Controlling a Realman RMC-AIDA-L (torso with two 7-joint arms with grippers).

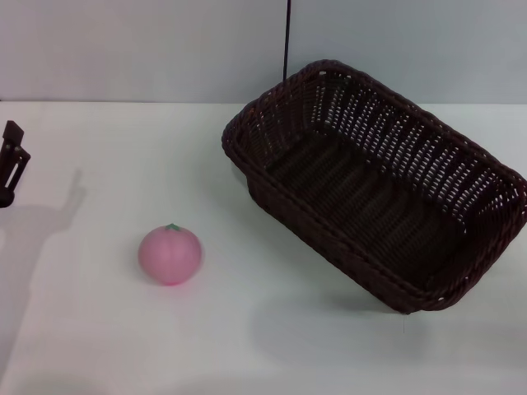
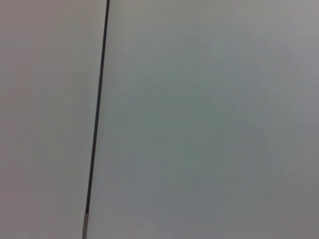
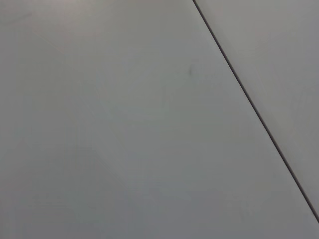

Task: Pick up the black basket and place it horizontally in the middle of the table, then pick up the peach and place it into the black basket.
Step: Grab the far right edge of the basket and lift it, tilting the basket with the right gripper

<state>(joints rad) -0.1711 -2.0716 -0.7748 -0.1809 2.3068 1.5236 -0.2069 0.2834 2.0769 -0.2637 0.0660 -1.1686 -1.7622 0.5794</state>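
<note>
The black basket is on the right half of the white table, turned diagonally, its long side running from the back middle to the front right. It is empty. The pink peach with its green stem leaf sits on the table left of the middle, well apart from the basket. A dark part of my left gripper shows at the far left edge of the head view, away from both things. My right gripper is out of view. Both wrist views show only a pale surface crossed by a thin dark line.
A pale wall stands behind the table, with a thin dark vertical line above the basket's far corner. The same kind of line shows in the left wrist view and the right wrist view.
</note>
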